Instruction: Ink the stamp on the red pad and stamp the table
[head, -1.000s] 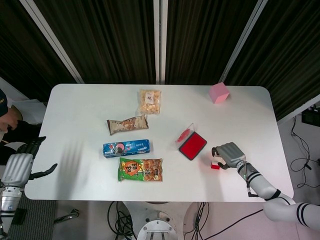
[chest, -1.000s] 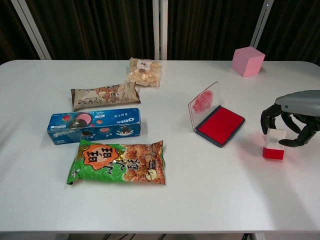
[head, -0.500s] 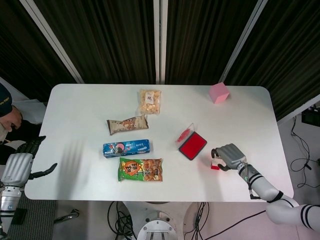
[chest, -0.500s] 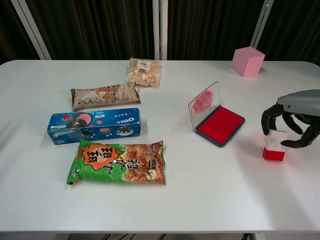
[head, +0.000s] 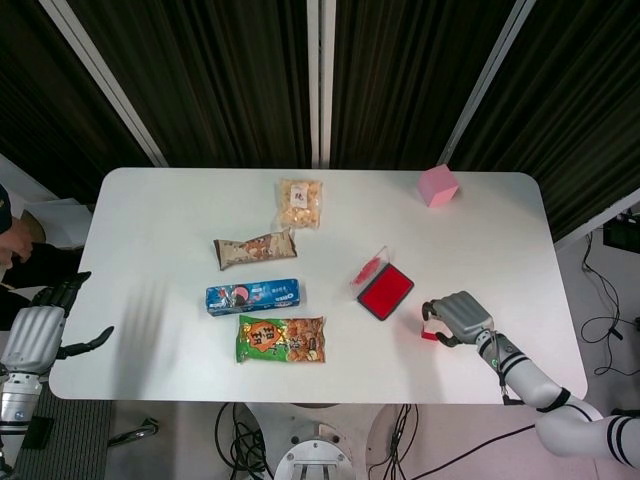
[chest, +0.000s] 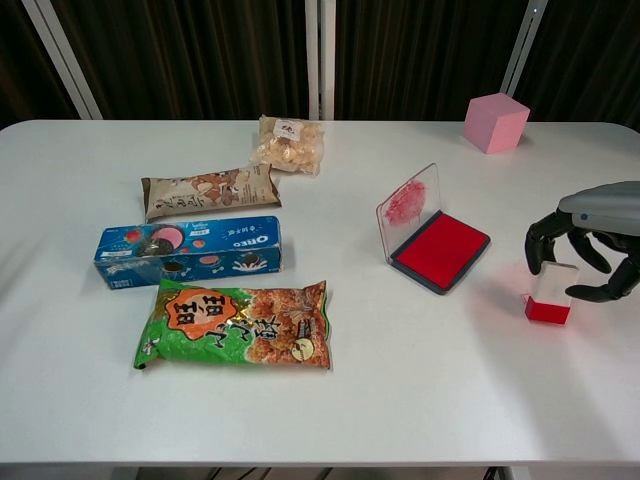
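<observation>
The stamp (chest: 549, 292), a small block with a white top and red base, stands upright on the white table (chest: 400, 380), right of the ink pad. My right hand (chest: 592, 238) arches over the stamp, and its dark fingers (chest: 540, 243) and thumb close around the white top. From the head view the stamp (head: 429, 336) peeks out at the left edge of the right hand (head: 460, 316). The red ink pad (chest: 441, 249) lies open with its clear lid (chest: 408, 208) raised. My left hand (head: 36, 333) hangs open off the table's left edge.
A pink cube (chest: 495, 122) sits at the back right. Left of the pad lie a green snack bag (chest: 236, 325), a blue Oreo box (chest: 188, 250), a brown wrapped bar (chest: 208, 190) and a clear bag of snacks (chest: 289, 144). A person (head: 12, 235) is at the far left.
My right hand has shifted slightly toward the table's front edge, and the stamp has slid a little with it. The left hand has not moved.
</observation>
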